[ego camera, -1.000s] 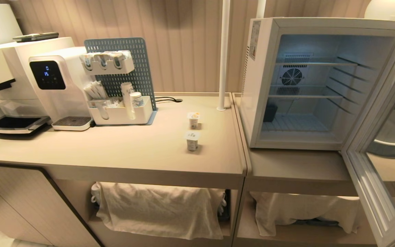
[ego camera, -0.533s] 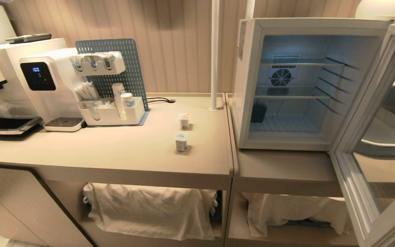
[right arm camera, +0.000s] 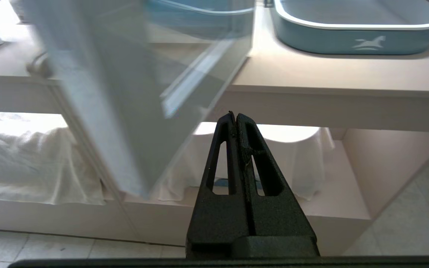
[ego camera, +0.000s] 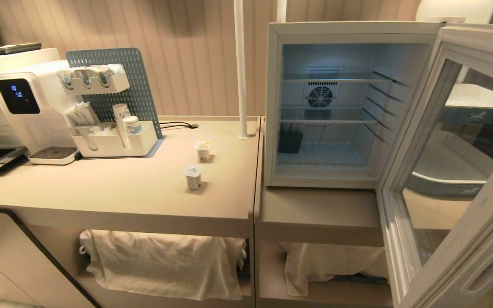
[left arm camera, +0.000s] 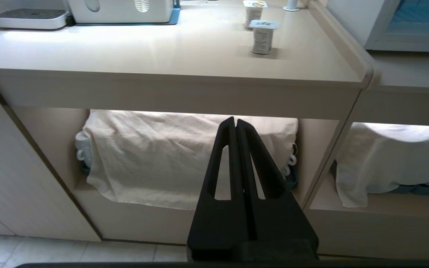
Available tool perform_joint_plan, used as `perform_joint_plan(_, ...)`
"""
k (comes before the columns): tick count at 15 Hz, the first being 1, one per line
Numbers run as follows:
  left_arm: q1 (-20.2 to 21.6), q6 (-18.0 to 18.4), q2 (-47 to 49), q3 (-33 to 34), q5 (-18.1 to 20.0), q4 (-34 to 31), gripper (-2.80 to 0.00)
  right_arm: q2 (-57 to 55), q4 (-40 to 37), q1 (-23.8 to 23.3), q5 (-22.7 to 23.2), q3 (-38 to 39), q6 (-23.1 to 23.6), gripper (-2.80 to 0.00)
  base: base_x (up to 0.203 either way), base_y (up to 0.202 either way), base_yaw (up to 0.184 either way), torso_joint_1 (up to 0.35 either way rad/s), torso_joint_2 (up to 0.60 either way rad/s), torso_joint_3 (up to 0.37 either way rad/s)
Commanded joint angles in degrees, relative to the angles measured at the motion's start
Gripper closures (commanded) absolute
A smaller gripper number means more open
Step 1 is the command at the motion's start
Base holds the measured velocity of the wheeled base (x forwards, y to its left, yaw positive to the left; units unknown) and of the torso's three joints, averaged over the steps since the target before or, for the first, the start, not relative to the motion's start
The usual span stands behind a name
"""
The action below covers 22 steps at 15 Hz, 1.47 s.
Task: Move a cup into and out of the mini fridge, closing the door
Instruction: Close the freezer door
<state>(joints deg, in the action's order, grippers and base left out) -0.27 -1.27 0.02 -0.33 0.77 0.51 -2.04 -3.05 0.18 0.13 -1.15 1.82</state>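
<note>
Two small white sealed cups stand on the beige counter: the nearer cup (ego camera: pixel 194 176) (left arm camera: pixel 263 36) and, behind it, a cup with an orange-marked lid (ego camera: pixel 203 150) (left arm camera: pixel 254 13). The white mini fridge (ego camera: pixel 272 107) stands to their right, lit inside, its glass shelves bare. Its glass-windowed door (ego camera: pixel 447 179) (right arm camera: pixel 99 111) is swung wide open towards me on the right. My left gripper (left arm camera: pixel 235 121) is shut and empty, low in front of the counter's lower shelf. My right gripper (right arm camera: pixel 235 115) is shut and empty, low beside the open door. Neither arm shows in the head view.
A white water dispenser (ego camera: pixel 24 111), a blue pegboard organiser (ego camera: pixel 109 111) with paper cups, and a white pole (ego camera: pixel 241 68) stand on the counter. Cloth-draped items (ego camera: pixel 165 261) fill the lower shelves. A blue-and-white tray (right arm camera: pixel 359 26) sits beyond the door.
The whole head view has shifted left, so the camera has moved rightwards along the counter. The fridge now sits nearer the middle. Cups, fridge and door keep their places.
</note>
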Motion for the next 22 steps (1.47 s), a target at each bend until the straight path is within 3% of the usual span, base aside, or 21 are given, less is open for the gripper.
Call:
perform_joint_plan(1, -0.1, -0.1, 0.0, 0.0, 0.0, 0.0, 0.0, -0.1, 0.0, 0.0, 0.0, 0.0, 0.0, 0.0, 0.0, -0.195, 0.0, 0.006, 0.01, 0.004)
perform_joint_plan(9, 0.0, -0.1, 0.0, 0.0, -0.1, 0.1, 0.0, 0.3, 0.2, 0.0, 0.0, 0.0, -0.1, 0.0, 0.0, -0.143, -0.001, 0.003, 0.0, 0.001)
perform_joint_plan(12, 0.0, -0.1, 0.0, 0.0, -0.1, 0.1, 0.0, -1.6, -1.2, 0.0, -0.1, -9.5, -3.5, 0.0, 0.0, 0.0, 0.0, 0.0, 0.0, 0.0)
perform_joint_plan(15, 0.0, -0.1, 0.0, 0.0, -0.1, 0.1, 0.0, -17.5, -4.8, -0.3, -3.4, -25.6, -10.3, 0.0, 0.0, 0.0, 0.0, 0.0, 0.0, 0.0)
perform_joint_plan(18, -0.1, -0.1, 0.0, 0.0, -0.1, 0.1, 0.0, -46.1, -4.9, -0.9, -4.9, -35.9, -15.0, 0.0, 0.0, 0.0, 0.0, 0.0, 0.0, 0.0)
perform_joint_plan(19, 0.0, -0.1, 0.0, 0.0, 0.0, 0.1, 0.0, -55.3, -3.6, -1.5, -1.7, -39.2, -15.7, 0.0, 0.0, 0.0, 0.0, 0.0, 0.0, 0.0)
perform_joint_plan(20, 0.0, -0.1, 0.0, 0.0, -0.1, 0.1, 0.0, -62.6, -1.4, -2.9, 4.6, -41.9, -15.6, 0.0, 0.0, 0.0, 0.0, 0.0, 0.0, 0.0)
perform_joint_plan(21, 0.0, -0.1, 0.0, 0.0, -0.1, 0.1, 0.0, -69.0, 2.0, -5.6, 16.4, -44.0, -14.3, 0.0, 0.0, 0.0, 0.0, 0.0, 0.0, 0.0)
perform_joint_plan(22, 0.0, -0.1, 0.0, 0.0, 0.0, 0.1, 0.0, -72.9, 5.0, -8.3, 31.8, -45.6, -13.0, 0.0, 0.0, 0.0, 0.0, 0.0, 0.0, 0.0)
